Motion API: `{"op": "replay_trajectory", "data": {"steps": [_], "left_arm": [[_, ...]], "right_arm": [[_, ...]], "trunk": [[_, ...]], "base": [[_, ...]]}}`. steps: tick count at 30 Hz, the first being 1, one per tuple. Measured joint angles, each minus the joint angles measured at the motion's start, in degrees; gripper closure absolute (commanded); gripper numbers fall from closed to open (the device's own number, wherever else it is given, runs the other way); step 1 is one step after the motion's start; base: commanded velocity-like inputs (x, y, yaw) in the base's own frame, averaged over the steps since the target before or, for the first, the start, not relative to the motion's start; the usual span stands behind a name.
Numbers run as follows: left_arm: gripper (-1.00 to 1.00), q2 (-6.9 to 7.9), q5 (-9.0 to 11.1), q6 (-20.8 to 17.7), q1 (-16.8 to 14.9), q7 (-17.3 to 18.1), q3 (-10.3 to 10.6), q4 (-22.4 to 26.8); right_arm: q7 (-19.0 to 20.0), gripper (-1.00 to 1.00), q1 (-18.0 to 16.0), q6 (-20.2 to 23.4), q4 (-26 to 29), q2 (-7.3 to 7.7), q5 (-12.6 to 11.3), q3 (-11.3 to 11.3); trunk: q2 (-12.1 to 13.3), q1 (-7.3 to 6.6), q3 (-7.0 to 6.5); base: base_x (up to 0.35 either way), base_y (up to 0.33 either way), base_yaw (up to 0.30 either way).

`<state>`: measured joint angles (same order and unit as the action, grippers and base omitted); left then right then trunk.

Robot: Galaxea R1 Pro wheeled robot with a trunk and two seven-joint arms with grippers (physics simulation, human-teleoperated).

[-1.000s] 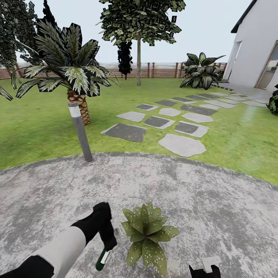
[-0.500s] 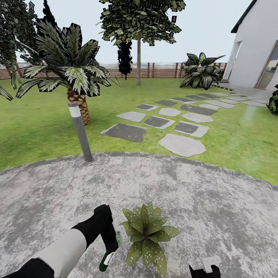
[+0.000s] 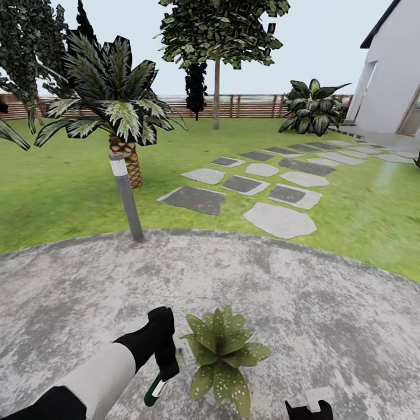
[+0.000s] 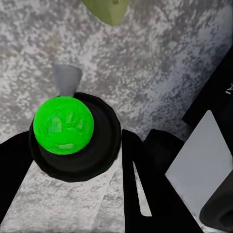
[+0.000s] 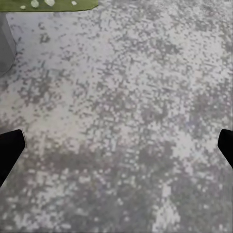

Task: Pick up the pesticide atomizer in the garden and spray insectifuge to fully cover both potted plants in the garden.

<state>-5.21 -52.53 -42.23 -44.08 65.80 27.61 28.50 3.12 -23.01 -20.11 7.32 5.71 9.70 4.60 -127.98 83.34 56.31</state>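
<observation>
My left gripper is shut on the pesticide atomizer, low over the patio. The bottle's dark green body with its white band hangs below my hand. In the left wrist view the atomizer is a bright green disc in a dark ring between my black fingers. Just to the right is one potted plant, a rosette of pointed leaves dotted with pale insectifuge specks. The second potted plant is out of view. My right gripper hangs open over bare stone beside a speckled leaf.
The round grey stone patio borders green lawn. A grey bollard lamp stands at the patio edge before a palm. Stepping stones lead to a white house. A slatted fence and leafy bush close the back.
The whole head view has shifted a little, so the camera moved. The atomizer in my left gripper swung slightly toward the plant and back.
</observation>
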Motion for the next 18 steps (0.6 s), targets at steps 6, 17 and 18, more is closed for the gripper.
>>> {"op": "replay_trajectory", "data": {"steps": [6,17,18], "left_arm": [[1.0,-0.75,-1.46,-5.57,-4.56,7.99,6.06,0.03],[1.0,-2.23,-5.64,-6.88,-5.45,10.66,7.47,0.19],[1.0,-2.27,-5.62,-6.88,-5.45,10.66,7.48,0.19]], "right_arm": [[0.0,-1.0,0.01,0.0,0.02,0.01,0.0,-0.01],[-0.02,-1.0,0.0,-0.01,0.0,0.0,0.01,-0.01],[-0.02,-1.0,0.0,-0.01,0.0,0.0,0.01,-0.01]], "trunk": [[0.0,0.0,0.0],[0.0,-0.01,0.0],[0.0,-0.01,0.0]], "base": [[0.0,0.0,0.025],[0.015,-0.047,0.133],[0.066,-0.244,0.148]]}}
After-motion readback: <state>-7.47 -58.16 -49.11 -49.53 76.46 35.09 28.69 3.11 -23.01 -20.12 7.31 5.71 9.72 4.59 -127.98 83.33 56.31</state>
